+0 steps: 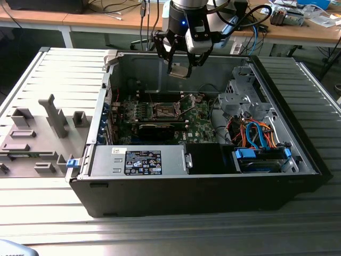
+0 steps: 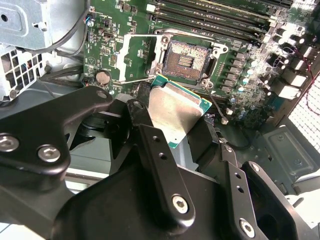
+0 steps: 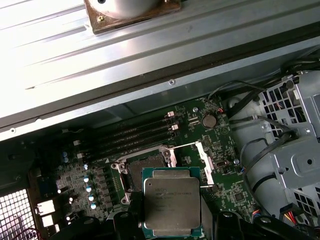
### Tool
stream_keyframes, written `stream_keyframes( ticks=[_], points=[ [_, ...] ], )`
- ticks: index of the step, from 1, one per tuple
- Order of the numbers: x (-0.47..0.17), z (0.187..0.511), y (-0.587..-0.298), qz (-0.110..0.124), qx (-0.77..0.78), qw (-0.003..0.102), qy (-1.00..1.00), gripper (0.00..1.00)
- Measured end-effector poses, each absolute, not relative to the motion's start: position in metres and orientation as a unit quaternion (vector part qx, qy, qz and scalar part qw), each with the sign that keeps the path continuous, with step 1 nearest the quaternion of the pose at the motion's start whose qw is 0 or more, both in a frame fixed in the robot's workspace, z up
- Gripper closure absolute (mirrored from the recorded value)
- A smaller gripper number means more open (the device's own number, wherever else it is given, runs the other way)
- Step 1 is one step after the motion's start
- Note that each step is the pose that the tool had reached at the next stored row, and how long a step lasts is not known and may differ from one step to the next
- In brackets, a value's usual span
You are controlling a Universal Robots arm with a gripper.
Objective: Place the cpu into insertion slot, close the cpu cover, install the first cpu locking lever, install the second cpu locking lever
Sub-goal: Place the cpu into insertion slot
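- The cpu [image 2: 175, 112] is riding in the pincer [image 1: 179, 70], with its silver-grey lid facing outward and a green edge showing. It looks tilted rather than level, and it is not seated yet.
- The pincer is pinching the cpu by two opposite edges, with the dark fingers [image 2: 150, 145] bearing on the rim only. My read is that this grip is keeping the chip's underside free for the socket.
- In the exterior view, chip and pincer are hanging in the upper middle of the frame. They are well above the motherboard [image 1: 200, 125], close to the far wall of the computer case [image 1: 160, 197].
- The insertion slot [image 2: 187, 59] is lying open with its dark centre exposed. In both wrist views it is sitting just past the chip's leading edge, and nothing is touching it.
- The cpu cover [image 3: 204, 156] is standing swung back on its hinge beside the slot. That is leaving the socket uncovered for the chip.
- Long memory slots [image 2: 215, 20] are running alongside the socket, so the approach is looking tight.
- Further out, the drive cage [image 1: 240, 101] and its coloured cables are crowding the exterior view's right.
- The case is lying on its side on the ribbed metal worktop [image 1: 160, 234], presumably to let the arm come straight down. A grey fixture plate with raised holders is resting at the exterior view's left.
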State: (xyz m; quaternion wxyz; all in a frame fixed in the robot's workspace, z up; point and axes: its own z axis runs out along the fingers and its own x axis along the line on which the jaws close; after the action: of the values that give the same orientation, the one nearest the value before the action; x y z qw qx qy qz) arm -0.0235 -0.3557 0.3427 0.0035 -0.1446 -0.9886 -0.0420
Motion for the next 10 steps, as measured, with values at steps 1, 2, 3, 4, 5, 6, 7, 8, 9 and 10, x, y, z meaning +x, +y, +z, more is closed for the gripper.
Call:
stream_keyframes(
  ticks=[1, 2, 3, 4, 5, 6, 7, 8, 9, 10],
  points=[
    [-0.0235, 0.3427, -0.3557, -0.042, -0.145, 0.004, -0.989, 0.45],
    [-0.0235, 0.3427, -0.3557, -0.042, -0.145, 0.004, -0.989, 0.45],
    [-0.0235, 0.3427, -0.3557, -0.042, -0.145, 0.004, -0.988, 0.45],
    [-0.0235, 0.3427, -0.3557, -0.042, -0.146, 0.004, -0.988, 0.45],
    [-0.0235, 0.3427, -0.3557, -0.042, -0.146, 0.003, -0.988, 0.45],
    [-0.0235, 0.3427, -0.3557, -0.042, -0.147, 0.003, -0.988, 0.45],
    [-0.0235, 0.3427, -0.3557, -0.042, -0.147, 0.003, -0.988, 0.45],
    [-0.0235, 0.3427, -0.3557, -0.042, -0.148, 0.003, -0.988, 0.45],
    [-0.0235, 0.3427, -0.3557, -0.042, -0.148, 0.003, -0.988, 0.45],
    [-0.0235, 0.3427, -0.3557, -0.042, -0.148, 0.003, -0.988, 0.45]
  ],
)
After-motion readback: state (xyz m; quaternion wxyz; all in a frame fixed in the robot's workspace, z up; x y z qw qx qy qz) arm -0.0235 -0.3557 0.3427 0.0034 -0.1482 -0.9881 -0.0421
